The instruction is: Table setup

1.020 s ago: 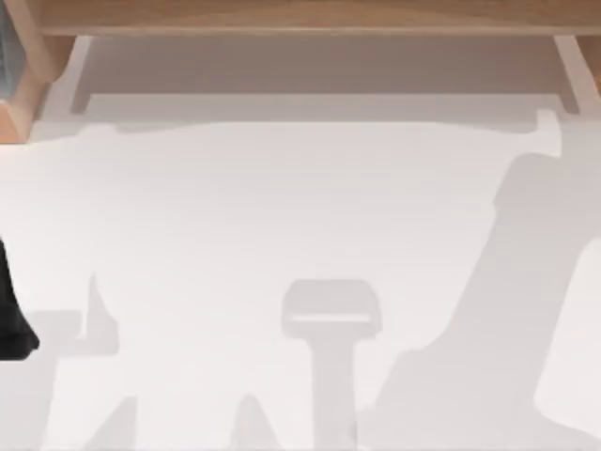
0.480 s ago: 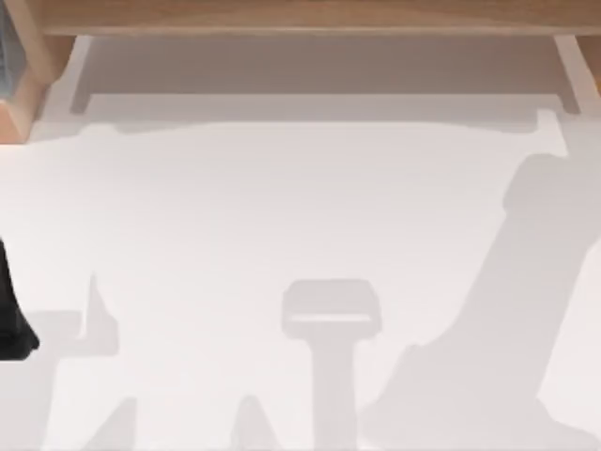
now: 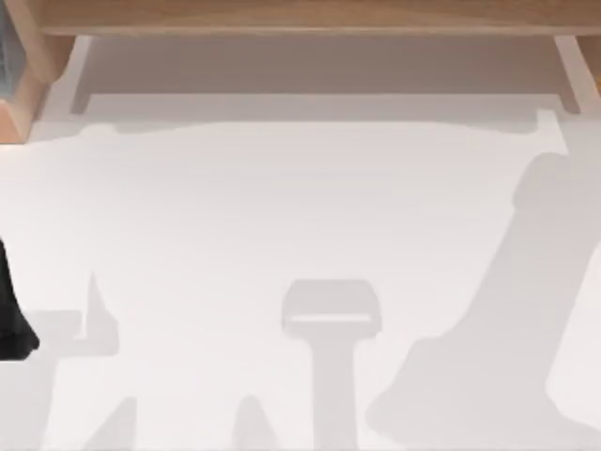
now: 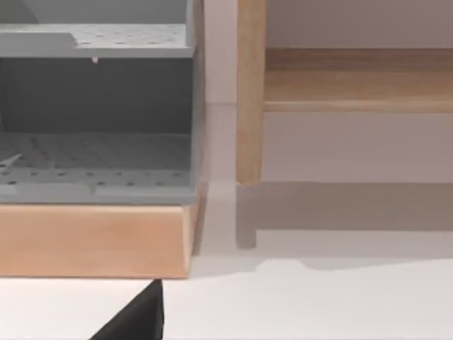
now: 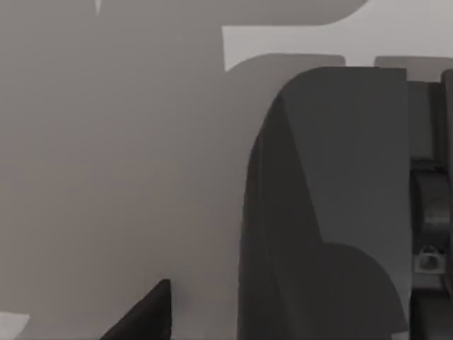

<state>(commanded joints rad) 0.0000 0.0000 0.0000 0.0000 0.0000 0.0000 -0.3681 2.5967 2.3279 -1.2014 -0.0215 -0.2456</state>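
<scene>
Spreading across nearly the whole top view, the table [image 3: 282, 207] is a plain, matte white surface, with only soft grey shadows lying on it. Along the table's far edge runs a light wooden frame [image 3: 300, 14], with a pale recess beneath its beam. At the table's far left corner stands a grey perforated rack [image 4: 95, 113] set on a wooden base [image 4: 92, 237], touching the tabletop; a wooden post [image 4: 250, 92] of the frame rises just beside that rack, and a wooden shelf board [image 4: 357, 88] runs off from the post.

At the table's left edge, a dark part of my left arm [image 3: 11, 315] pokes in over the surface, parked. A black tip of the left gripper [image 4: 138, 319] shows near the rack's base; whether its fingers are apart or closed, I cannot tell.

Over the shaded part of the table by its right side, the right arm's dark grey body [image 5: 333, 205] hangs, with a black tip of the right gripper [image 5: 145, 315] beside it. Its opening I cannot tell either, and no object is visibly held.
</scene>
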